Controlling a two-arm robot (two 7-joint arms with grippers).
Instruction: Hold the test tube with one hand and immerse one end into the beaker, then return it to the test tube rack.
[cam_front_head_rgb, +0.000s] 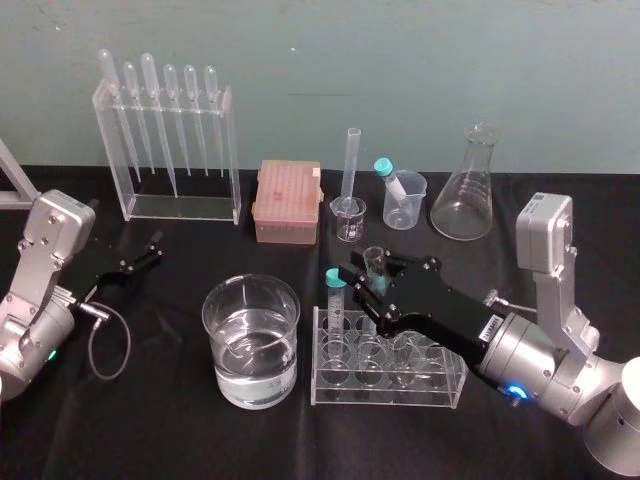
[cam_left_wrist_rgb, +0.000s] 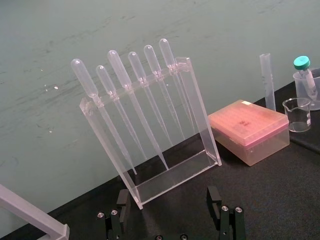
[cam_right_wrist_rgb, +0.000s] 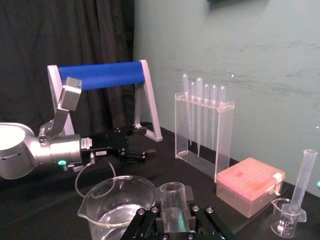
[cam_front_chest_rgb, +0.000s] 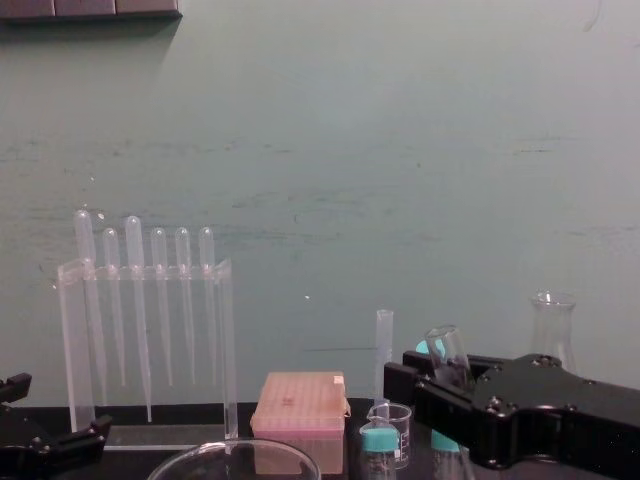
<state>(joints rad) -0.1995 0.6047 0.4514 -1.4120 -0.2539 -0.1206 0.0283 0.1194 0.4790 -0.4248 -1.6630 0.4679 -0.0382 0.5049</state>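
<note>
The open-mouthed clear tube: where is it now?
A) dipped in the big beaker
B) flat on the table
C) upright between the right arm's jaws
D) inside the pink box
C: the tube stands upright between the jaws of the right gripper, apart from the beaker.

The right hand (cam_right_wrist_rgb: 172, 214) grips the upright test tube (cam_right_wrist_rgb: 172, 197) just beside the beaker (cam_right_wrist_rgb: 102, 210), which holds clear liquid. Beyond the beaker the left hand (cam_right_wrist_rgb: 141, 144) hangs with fingers apart above the black surface (cam_right_wrist_rgb: 45, 200).
</note>
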